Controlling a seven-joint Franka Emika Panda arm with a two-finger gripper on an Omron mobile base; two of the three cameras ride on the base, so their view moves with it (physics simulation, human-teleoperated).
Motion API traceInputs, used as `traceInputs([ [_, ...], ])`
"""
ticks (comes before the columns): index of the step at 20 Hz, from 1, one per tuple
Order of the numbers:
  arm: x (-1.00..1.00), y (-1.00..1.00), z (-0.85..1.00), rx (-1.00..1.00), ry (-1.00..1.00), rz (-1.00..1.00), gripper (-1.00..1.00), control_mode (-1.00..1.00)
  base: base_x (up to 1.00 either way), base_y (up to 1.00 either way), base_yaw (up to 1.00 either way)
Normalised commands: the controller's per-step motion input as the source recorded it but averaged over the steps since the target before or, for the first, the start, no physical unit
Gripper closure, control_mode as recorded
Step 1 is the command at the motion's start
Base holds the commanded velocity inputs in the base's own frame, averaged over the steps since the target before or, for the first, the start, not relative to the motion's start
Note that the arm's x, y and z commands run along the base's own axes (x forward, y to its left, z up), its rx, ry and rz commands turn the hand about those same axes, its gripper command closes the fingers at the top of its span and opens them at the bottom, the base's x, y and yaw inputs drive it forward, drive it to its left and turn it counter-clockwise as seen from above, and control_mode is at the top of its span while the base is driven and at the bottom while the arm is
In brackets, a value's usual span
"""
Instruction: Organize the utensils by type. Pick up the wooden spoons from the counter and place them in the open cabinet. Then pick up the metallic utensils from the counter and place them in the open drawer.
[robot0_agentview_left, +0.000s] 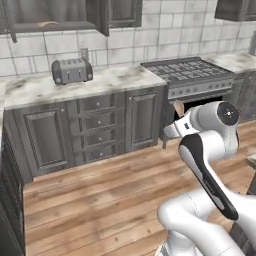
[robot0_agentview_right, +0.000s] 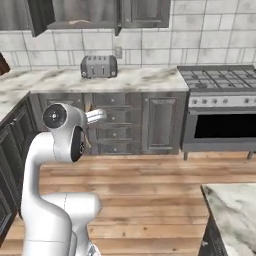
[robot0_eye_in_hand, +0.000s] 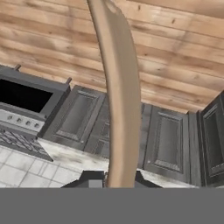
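Fingers (robot0_eye_in_hand: 114, 183) closed tight on a wooden spoon (robot0_eye_in_hand: 120, 96), held up in the air over the wood floor (robot0_agentview_left: 100, 200), near the worktop (robot0_agentview_left: 75, 82) with the toaster (robot0_agentview_left: 72, 70).

arm: white with dark joints, rises from the base, folds at a raised elbow and reaches forward toward the far side of the room
wrist: sits about level with the elbow, hand pointing away from the base
tool (robot0_eye_in_hand: 114, 183): jaws pinched nearly together on a wooden spoon (robot0_eye_in_hand: 117, 94); dark finger tips sit either side of its handle
spoon in grip: runs straight out along the tool's line in the hand view; its tan end pokes up past the hand in the left base view (robot0_agentview_left: 178, 108)
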Motion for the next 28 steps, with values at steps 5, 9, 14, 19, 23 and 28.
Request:
traceInputs([
  [5, 0.0, 0.0, 0.0, 0.0, 0.0, 0.0, 1.0, 1.0, 0.9, 0.63, 0.12],
  [9, 0.0, 0.0, 0.0, 0.0, 0.0, 0.0, 1.0, 1.0, 0.89, 0.52, 0.08],
  [14, 0.0, 0.0, 0.0, 0.0, 0.0, 0.0, 1.0, 1.0, 0.84, 0.52, 0.06],
  [19, 0.0, 0.0, 0.0, 0.0, 0.0, 0.0, 1.0, 1.0, 0.79, 0.5, 0.06],
  [23, 0.0, 0.0, 0.0, 0.0, 0.0, 0.0, 1.0, 1.0, 0.73, 0.42, 0.06],
  [28, 0.0, 0.0, 0.0, 0.0, 0.0, 0.0, 1.0, 1.0, 0.71, 0.41, 0.06],
])
